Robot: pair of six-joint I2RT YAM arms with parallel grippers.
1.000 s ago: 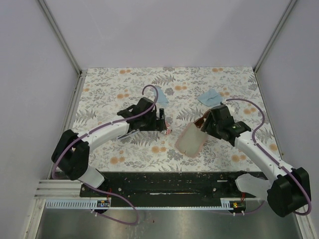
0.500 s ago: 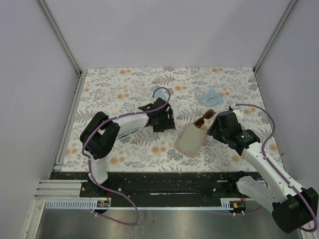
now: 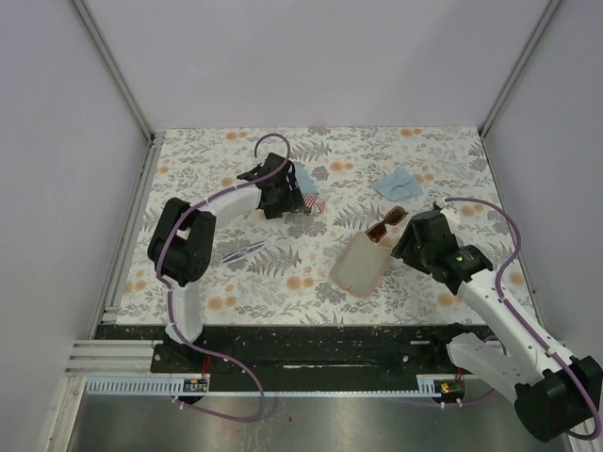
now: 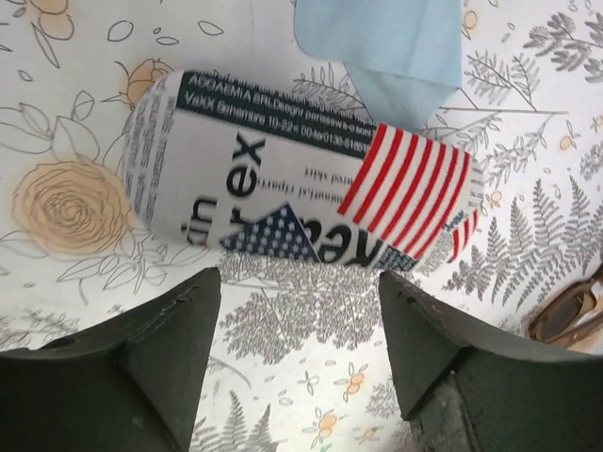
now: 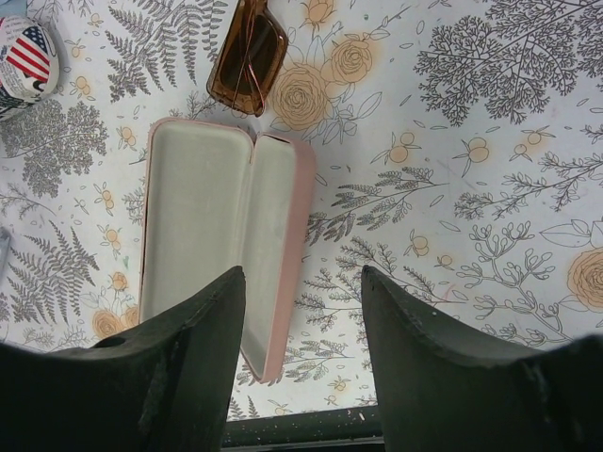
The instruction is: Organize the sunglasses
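Reddish-brown sunglasses (image 5: 248,56) lie folded on the floral worktop (image 3: 188,179), just beside the far end of the open pink case (image 5: 226,226), whose pale lining faces up. The right gripper (image 5: 301,278) hovers just to the right of that case with its fingers spread and nothing between them. The brown pair sits ahead of it, past the case and a little to the left in the wrist view.

The pale, silvery pair (image 3: 243,250) lies alone on the worktop beside the left arm, nearer the arm bases than the left gripper (image 4: 297,281) and apart from it. That gripper's fingers are also spread and empty, their tips just short of the flag-printed case (image 4: 301,193), which lies on its side across the opening. A blue cloth (image 4: 386,47) lies beyond the flag-printed case, one corner at its edge. A second blue cloth (image 3: 396,184) lies farther back, beyond the brown pair.
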